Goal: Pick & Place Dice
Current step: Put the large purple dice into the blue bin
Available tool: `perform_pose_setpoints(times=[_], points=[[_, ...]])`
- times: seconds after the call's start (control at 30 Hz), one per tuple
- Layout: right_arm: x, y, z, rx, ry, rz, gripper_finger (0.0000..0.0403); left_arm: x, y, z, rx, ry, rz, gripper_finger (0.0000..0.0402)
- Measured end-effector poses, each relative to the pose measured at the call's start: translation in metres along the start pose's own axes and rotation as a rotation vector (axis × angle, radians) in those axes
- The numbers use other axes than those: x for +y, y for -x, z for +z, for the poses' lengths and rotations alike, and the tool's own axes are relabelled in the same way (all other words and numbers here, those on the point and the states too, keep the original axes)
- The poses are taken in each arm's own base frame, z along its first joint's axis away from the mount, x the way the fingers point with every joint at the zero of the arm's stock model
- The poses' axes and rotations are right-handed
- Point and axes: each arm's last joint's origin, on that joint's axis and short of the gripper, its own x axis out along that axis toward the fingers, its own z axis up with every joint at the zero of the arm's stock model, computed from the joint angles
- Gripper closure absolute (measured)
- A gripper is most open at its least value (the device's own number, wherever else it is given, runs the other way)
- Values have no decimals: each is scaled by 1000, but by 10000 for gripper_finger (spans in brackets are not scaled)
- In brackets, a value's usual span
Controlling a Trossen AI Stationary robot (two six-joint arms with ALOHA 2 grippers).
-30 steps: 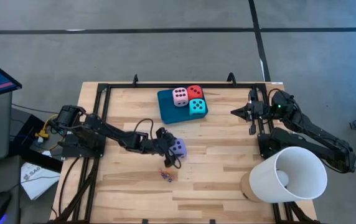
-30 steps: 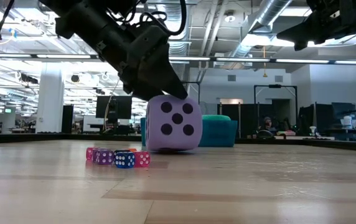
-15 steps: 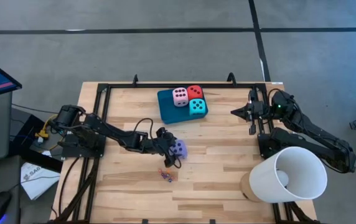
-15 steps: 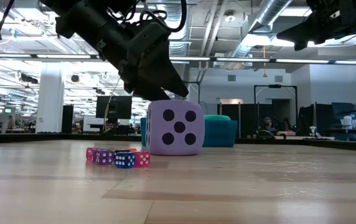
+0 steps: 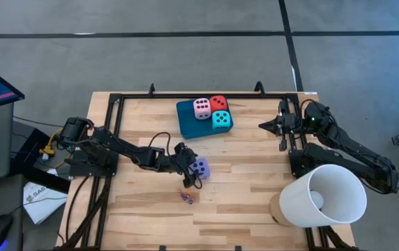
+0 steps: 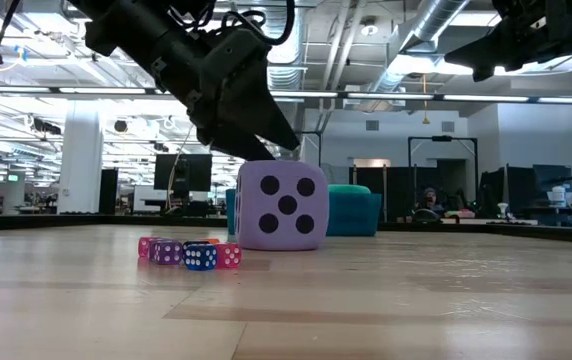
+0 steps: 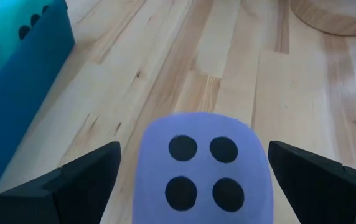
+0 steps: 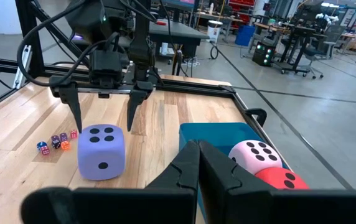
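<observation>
Left pincer (image 5: 191,171) spread wide, straddling the purple die (image 5: 199,166) on the bench (image 5: 255,195), fingers clear of it. Right pincer (image 5: 264,126) clenched on nothing, well apart.

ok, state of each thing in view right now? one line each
purple die: on the table, between the open fingers, not gripped
left gripper: open, straddling the purple die
right gripper: shut, empty, waiting right of the tray
pink die, red die, turquoise die: on the teal tray
small dice: clustered on the table
</observation>
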Motion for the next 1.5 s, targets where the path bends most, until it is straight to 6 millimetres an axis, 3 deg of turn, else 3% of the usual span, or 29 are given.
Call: perform_pose_setpoints(times=[0.93,1.5], points=[[0,0,0,0,0,0,403,-5,-3,-2,-12,2,-13,4],[0,0,0,0,0,0,403,-11,-24,-19,6,-2,-11,4]])
